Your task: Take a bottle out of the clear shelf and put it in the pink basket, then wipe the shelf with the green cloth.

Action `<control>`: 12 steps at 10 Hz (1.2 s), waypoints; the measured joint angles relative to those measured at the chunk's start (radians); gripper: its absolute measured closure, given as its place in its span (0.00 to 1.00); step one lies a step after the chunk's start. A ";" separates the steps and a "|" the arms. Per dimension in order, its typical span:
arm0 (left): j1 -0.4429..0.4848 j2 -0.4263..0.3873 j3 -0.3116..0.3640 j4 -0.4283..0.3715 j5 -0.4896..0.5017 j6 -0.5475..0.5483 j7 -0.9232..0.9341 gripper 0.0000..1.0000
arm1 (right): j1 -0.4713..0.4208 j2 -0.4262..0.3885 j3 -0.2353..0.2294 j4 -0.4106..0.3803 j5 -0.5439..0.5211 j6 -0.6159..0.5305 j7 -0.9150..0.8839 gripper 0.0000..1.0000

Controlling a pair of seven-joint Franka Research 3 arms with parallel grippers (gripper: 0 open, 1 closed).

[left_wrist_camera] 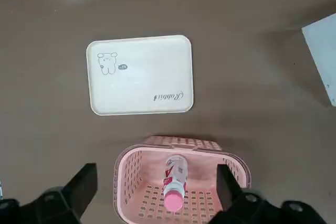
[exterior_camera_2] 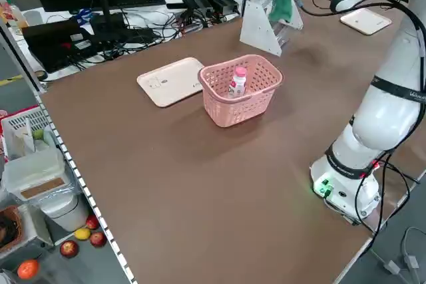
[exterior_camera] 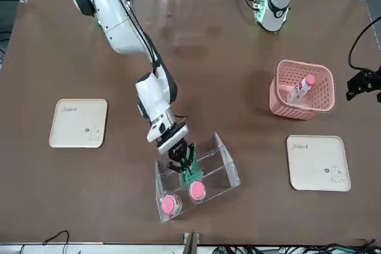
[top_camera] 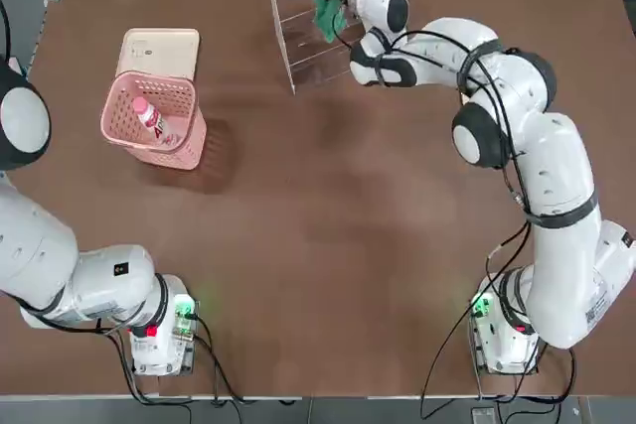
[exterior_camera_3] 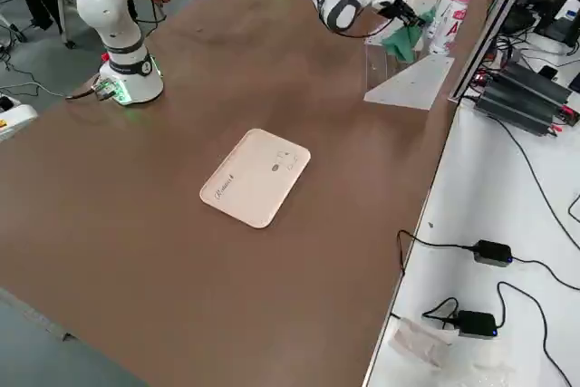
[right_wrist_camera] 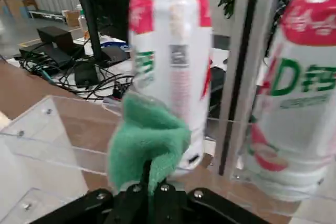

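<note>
Two robot bases sit nearest the overhead camera, at the near edge of the brown bench [top_camera: 328, 245]. From the left one, the left claw [left_wrist_camera: 157, 192] hangs with its black fingers spread wide and empty above the pink plastic lattice basket [top_camera: 153, 121]. Inside that basket lies the small white plastic bottle with a pink-red cap [top_camera: 149, 116]; its red label lettering is too small to read. Just behind the basket, touching it or nearly so, lies a flat cream rectangular tray [top_camera: 159, 51] printed with a small rabbit drawing and the word "Rabbit" in script.

Further right, at the far edge of the bench, stands the transparent acrylic two-tier shelf [top_camera: 303, 42]. The right claw [exterior_camera: 183, 160] reaches into it, pinched tight on the teal-green soft cloth [right_wrist_camera: 147, 145], which hangs bunched against the upper tier. Two more white bottles with pink caps [exterior_camera: 184, 197] stand on the shelf just beyond the cloth; the nearer label shows large green letters beginning "D".

A second cream tray [exterior_camera: 78, 123] lies well to the robot's right.
</note>
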 joint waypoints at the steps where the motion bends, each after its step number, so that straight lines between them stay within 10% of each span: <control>1: 0.001 0.000 0.000 0.001 0.000 0.000 0.000 0.00 | 0.019 0.000 0.001 0.004 0.005 0.000 0.011 0.97; 12: -0.003 0.000 -0.027 0.005 0.000 0.020 0.000 0.00 | 0.035 -0.039 0.050 -0.009 0.026 -0.025 0.153 0.97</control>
